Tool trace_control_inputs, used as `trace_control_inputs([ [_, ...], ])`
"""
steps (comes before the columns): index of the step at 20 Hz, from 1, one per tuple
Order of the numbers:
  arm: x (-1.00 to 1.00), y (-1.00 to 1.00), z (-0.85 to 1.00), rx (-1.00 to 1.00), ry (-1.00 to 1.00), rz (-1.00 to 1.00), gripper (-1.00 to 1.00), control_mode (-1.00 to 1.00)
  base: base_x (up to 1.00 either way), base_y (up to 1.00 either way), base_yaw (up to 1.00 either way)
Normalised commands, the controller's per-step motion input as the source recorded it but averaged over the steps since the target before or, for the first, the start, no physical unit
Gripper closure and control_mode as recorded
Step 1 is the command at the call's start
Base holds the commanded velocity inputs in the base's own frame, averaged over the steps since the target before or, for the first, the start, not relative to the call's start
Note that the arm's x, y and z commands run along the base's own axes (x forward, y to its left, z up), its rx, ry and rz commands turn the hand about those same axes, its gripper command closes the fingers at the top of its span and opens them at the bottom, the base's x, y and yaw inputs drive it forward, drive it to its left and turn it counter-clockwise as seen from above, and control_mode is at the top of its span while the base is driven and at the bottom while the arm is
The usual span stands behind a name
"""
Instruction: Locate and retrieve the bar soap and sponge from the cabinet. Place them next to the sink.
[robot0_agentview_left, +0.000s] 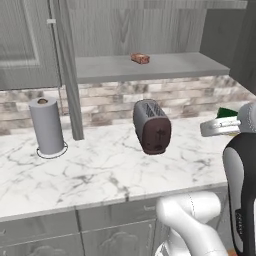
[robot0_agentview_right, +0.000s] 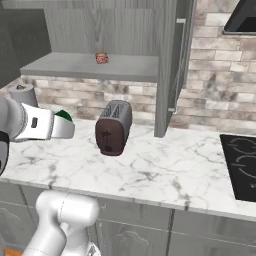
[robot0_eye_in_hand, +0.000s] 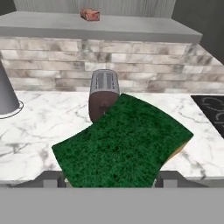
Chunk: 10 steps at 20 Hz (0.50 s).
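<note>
Green-topped yellow sponge (robot0_eye_in_hand: 124, 142) sat clamped crosswise in my two-finger gripper (robot0_eye_in_hand: 111, 177), above the marble counter (robot0_agentview_left: 90, 170); the reddish-brown bar soap (robot0_agentview_left: 140, 58) lay straight ahead, higher, on the cabinet's grey shelf (robot0_agentview_left: 170, 65).

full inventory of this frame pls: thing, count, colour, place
bar soap: 1, reddish-brown, on the cabinet shelf
sponge: 1, dark green top over yellow, held between the gripper's fingers, above the counter
cabinet: 1, grey wood grain, on the wall, doors open
toaster: 1, dark brown with grey top, on the counter below the shelf
paper towel roll: 1, grey-white, upright on the counter, left of the toaster
counter: 1, white marble, over grey base cabinets
backsplash: 1, beige-grey brick, behind the counter
cooktop: 1, black, at the counter's right end
gripper: 1, dark fingers on a white arm, closed on the sponge
</note>
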Motion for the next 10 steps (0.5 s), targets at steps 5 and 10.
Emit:
trace_control_inputs([
  [5, 0.00, 0.00, 0.00, 0.00, 0.00, 0.00, 1.00, 1.00, -0.44, 0.01, -0.08],
  [10, 0.00, 0.00, 0.00, 0.00, 0.00, 0.00, 1.00, 1.00, -0.11, 0.07, -0.17],
])
